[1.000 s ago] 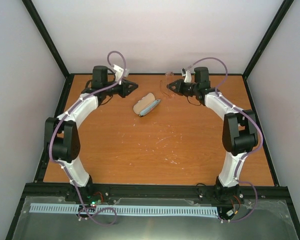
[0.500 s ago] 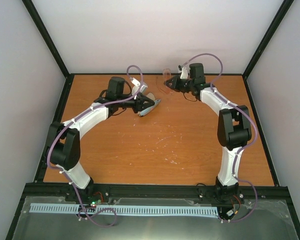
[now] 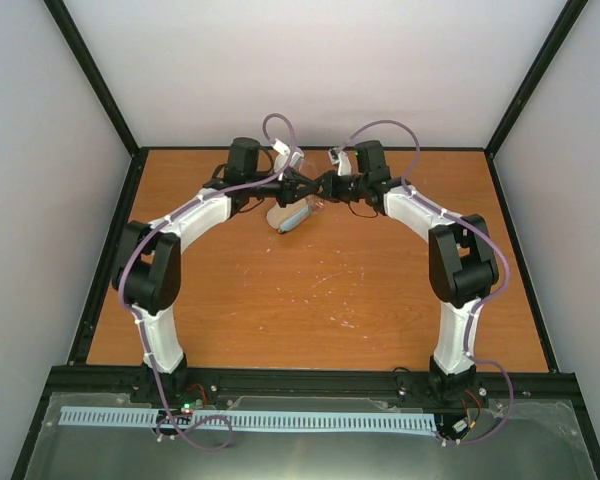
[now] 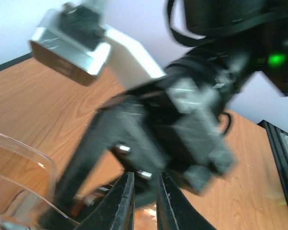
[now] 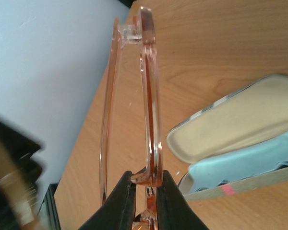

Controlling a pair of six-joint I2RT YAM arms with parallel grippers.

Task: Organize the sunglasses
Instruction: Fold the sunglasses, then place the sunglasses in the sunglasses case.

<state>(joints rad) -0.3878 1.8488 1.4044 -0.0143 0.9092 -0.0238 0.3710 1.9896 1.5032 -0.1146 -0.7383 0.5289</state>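
My right gripper (image 5: 145,179) is shut on the sunglasses (image 5: 151,96), pinching the thin orange-tinted frame, which stands up edge-on from its fingers. Just beyond them lies the open oval case (image 5: 240,122), cream-lined, with a light blue cloth (image 5: 240,167) in its lower half. From above, my right gripper (image 3: 323,186) and my left gripper (image 3: 302,184) meet tip to tip over the case (image 3: 292,214) at the back of the table. My left gripper (image 4: 145,191) shows a narrow gap with nothing in it. A clear edge of the sunglasses (image 4: 38,155) shows at its lower left.
The blurred right gripper body (image 4: 182,120) fills the left wrist view, very close. The orange table (image 3: 310,300) is bounded by a black frame rail (image 3: 310,380) in front and white walls behind and at both sides.
My left arm swung right to the centre and its jaws narrowed. My right gripper carried the sunglasses left to meet it over the case.
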